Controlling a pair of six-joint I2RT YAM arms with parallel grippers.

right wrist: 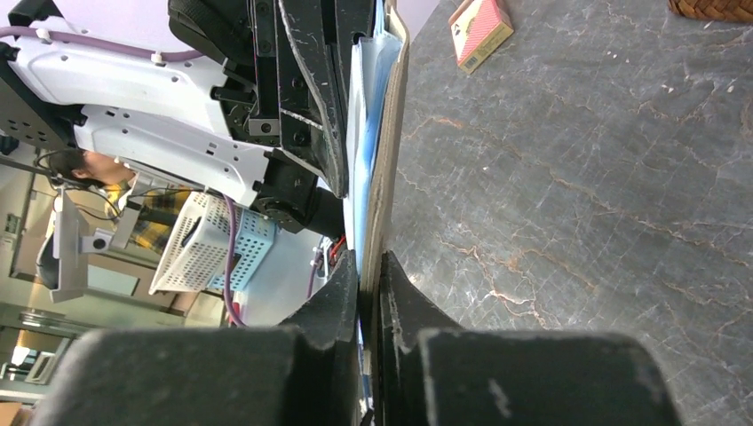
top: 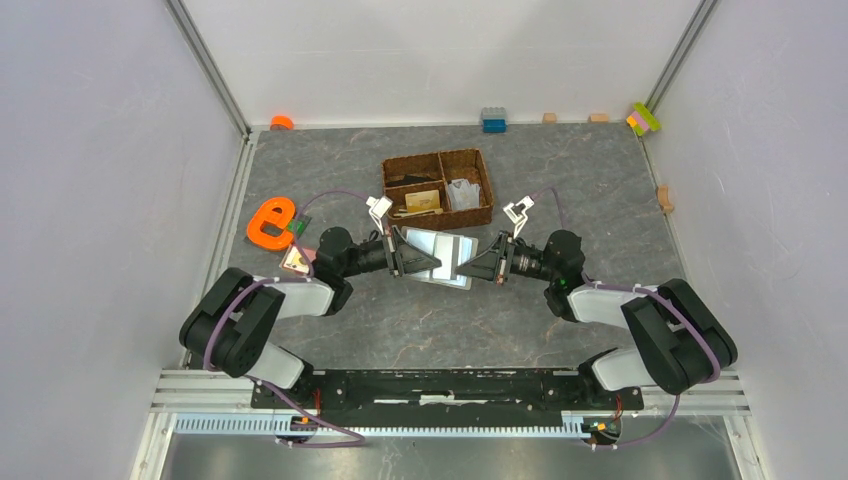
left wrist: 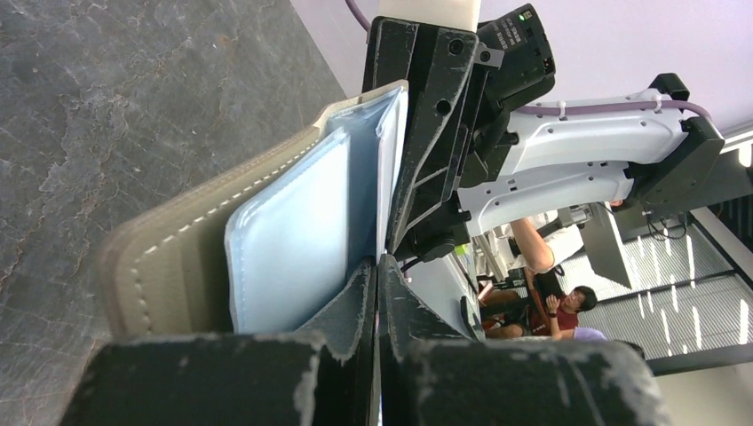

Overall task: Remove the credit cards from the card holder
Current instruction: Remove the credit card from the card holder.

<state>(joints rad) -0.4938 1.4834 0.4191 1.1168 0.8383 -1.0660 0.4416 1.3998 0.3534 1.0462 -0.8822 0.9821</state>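
The card holder (top: 440, 245) hangs open between my two grippers above the table, its silvery inside facing up. In the left wrist view its grey-olive cover (left wrist: 169, 266) and light-blue inner leaves (left wrist: 293, 240) stand on edge. My left gripper (left wrist: 377, 266) is shut on a thin pale edge coming out of the inside; I cannot tell whether it is a leaf or a card. My right gripper (right wrist: 368, 262) is shut on the opposite edge, over the cover and a blue leaf (right wrist: 360, 133). What looks like an orange-tan credit card (top: 422, 200) lies in the basket.
The brown woven divided basket (top: 480, 160) stands just behind the holder. An orange letter-shaped piece (top: 268, 222) and a small red-and-tan flat block (top: 295, 260) lie beside the left arm. Small coloured blocks (top: 493, 120) line the back wall.
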